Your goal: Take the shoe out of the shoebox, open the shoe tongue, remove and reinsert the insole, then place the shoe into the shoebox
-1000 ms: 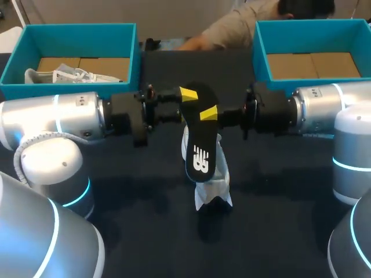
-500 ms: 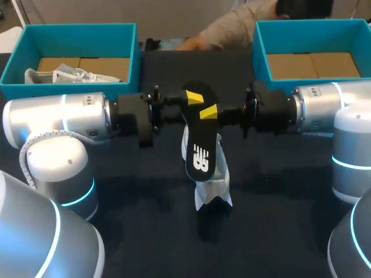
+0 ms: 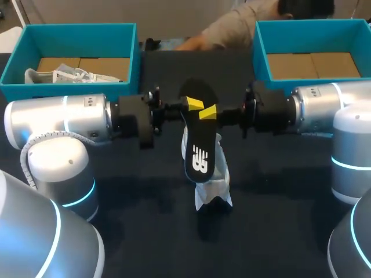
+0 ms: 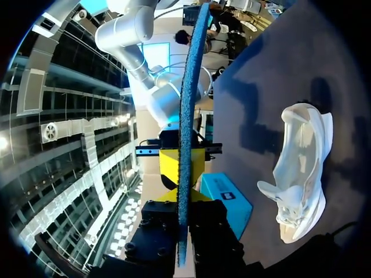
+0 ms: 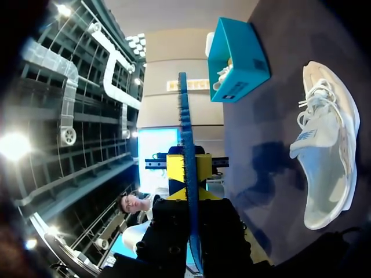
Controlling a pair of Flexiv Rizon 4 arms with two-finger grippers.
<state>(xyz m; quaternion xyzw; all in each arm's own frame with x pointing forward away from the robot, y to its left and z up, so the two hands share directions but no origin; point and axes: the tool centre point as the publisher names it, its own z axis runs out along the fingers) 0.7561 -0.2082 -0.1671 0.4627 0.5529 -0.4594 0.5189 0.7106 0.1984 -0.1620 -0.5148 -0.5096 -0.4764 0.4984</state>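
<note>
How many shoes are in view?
2: one shoe on the table under the raised insole, a second shoe in the left shoebox. Box walls may hide more.

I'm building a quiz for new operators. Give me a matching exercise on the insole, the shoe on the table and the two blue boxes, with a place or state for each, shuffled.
Things:
1. insole
2. shoe on the table
3. left box
4. right box

Places or states:
A. holds a second white shoe
B. lies on the dark tabletop, under the insole
C. held in the air between the left gripper and the right gripper
D. stands at the table's far right corner

Pairs: 1-C, 2-B, 3-A, 4-D
</note>
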